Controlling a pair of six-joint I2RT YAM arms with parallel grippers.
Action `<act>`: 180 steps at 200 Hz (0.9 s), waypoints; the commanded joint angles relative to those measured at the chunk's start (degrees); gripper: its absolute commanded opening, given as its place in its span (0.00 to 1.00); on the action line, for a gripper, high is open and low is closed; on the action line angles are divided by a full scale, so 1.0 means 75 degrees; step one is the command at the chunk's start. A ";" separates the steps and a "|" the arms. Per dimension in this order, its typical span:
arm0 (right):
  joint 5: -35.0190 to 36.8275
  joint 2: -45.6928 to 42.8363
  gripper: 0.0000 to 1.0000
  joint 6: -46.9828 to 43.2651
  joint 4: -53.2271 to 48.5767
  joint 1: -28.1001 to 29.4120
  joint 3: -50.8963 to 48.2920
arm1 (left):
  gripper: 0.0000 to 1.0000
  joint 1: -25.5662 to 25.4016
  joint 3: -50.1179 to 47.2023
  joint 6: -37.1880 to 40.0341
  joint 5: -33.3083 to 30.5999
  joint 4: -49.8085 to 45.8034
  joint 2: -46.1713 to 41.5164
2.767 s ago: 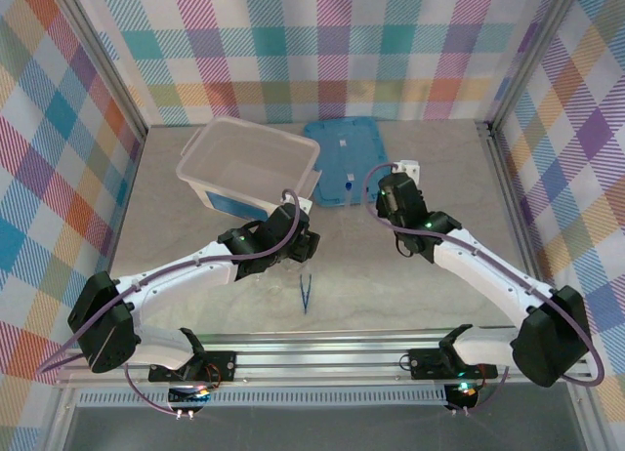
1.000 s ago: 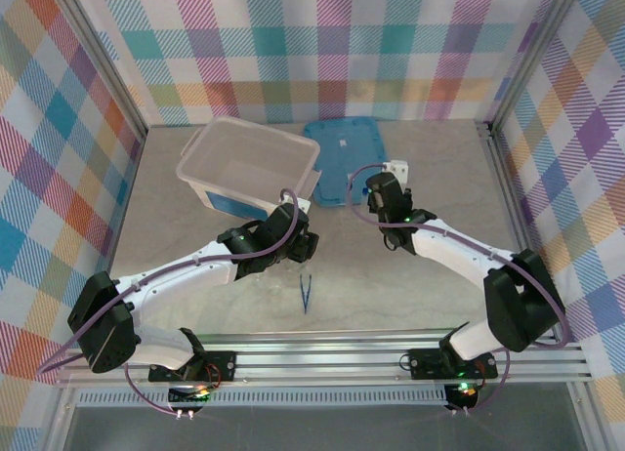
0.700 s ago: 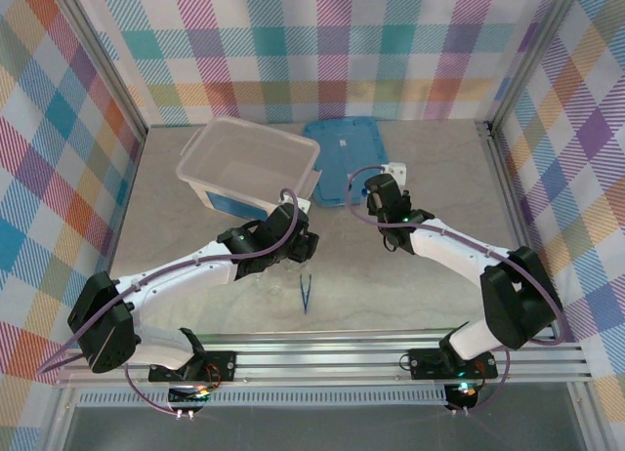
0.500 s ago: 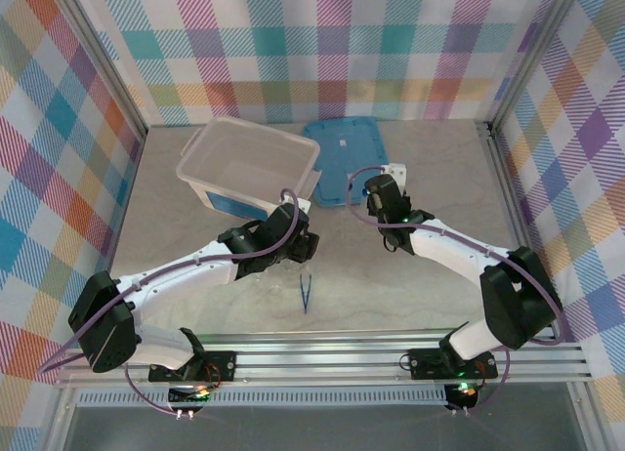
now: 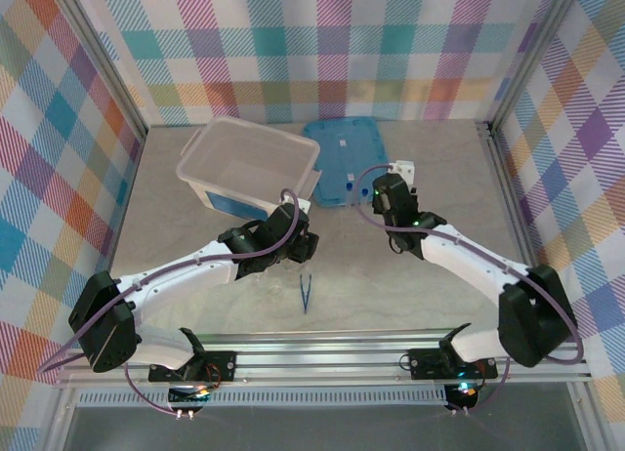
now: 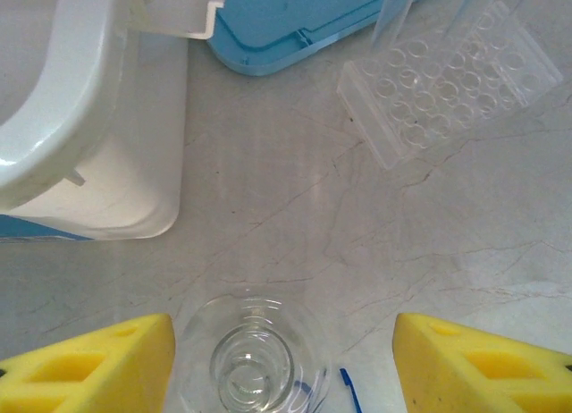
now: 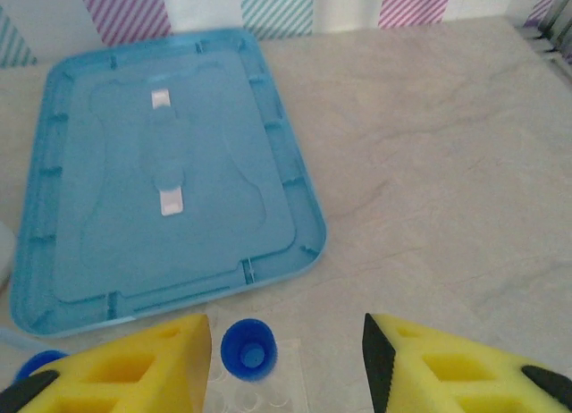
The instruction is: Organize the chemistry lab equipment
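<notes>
the right claw [image 7: 286, 328] stands spread. a blue-capped tube [image 7: 248, 349] is upright between its fingers, touching neither, and seated in the clear rack [image 7: 281, 388]. the left claw [image 6: 283, 331] is spread too, held well above a small glass flask [image 6: 255, 370] that stands on the surface [image 6: 295, 207]. the flask sits clear of both fingers, so nothing is pinched.

we see a few ways this could go wrong. if the right claw draws off at a slant, a finger could catch the cap and tip the tube, or drag the light rack along the surface. a second blue cap [image 7: 34, 364] sits just beside the other finger and could be knocked the same way. on the left, closing off-centre would shove the flask sideways before both fingers meet it, and round glass may slip or topple. the tub [image 6: 63, 100] is near, so a low carry could clip its rim.

the left wrist view gives us the rack's rows of holes and a clear tube [image 6: 396, 15] rising from it. the right wrist view gives the gap around the cap. the top view gives the tweezers [image 5: 306, 293] lying apart toward the front, and the blue lid [image 5: 342, 158] beside the tub.
</notes>
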 commanded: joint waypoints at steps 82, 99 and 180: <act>-0.1883 -0.1793 0.51 -0.0010 -0.2359 0.0072 0.0568 | 0.65 0.0353 -0.0161 -0.0199 -0.0421 -0.1043 -0.0688; -0.2165 -0.1962 0.49 0.0062 -0.2537 0.0312 0.0415 | 0.65 0.0347 -0.0262 -0.0355 -0.0493 -0.1184 -0.0782; -0.2518 -0.1546 0.46 -0.0146 -0.2833 0.1785 -0.0072 | 0.64 0.0347 -0.0890 -0.0815 0.0127 -0.0835 -0.0934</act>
